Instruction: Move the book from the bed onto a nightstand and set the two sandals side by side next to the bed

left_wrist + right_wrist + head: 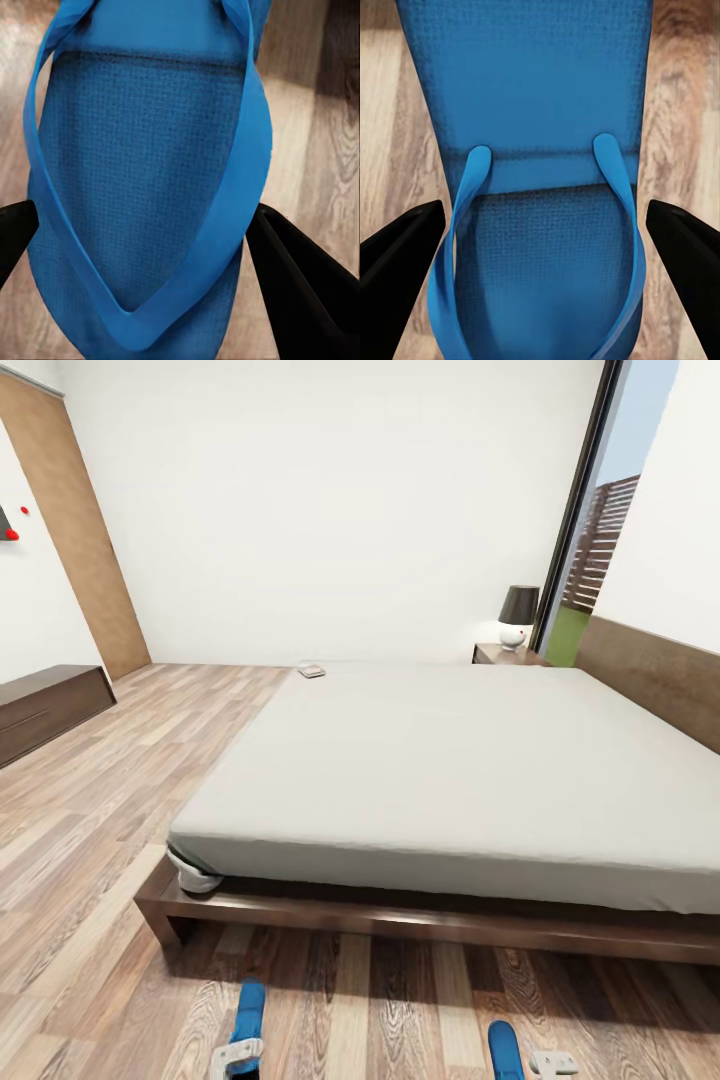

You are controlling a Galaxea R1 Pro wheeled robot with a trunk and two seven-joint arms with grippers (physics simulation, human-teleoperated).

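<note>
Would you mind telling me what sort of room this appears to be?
Most likely a bedroom: a large low bed with a wooden headboard, and a nightstand bearing a lamp beside it.

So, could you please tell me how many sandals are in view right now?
2. One sandal is held in my left gripper by the bed's near-left corner; the other sandal is held in my right gripper further right, apart from it.
</note>
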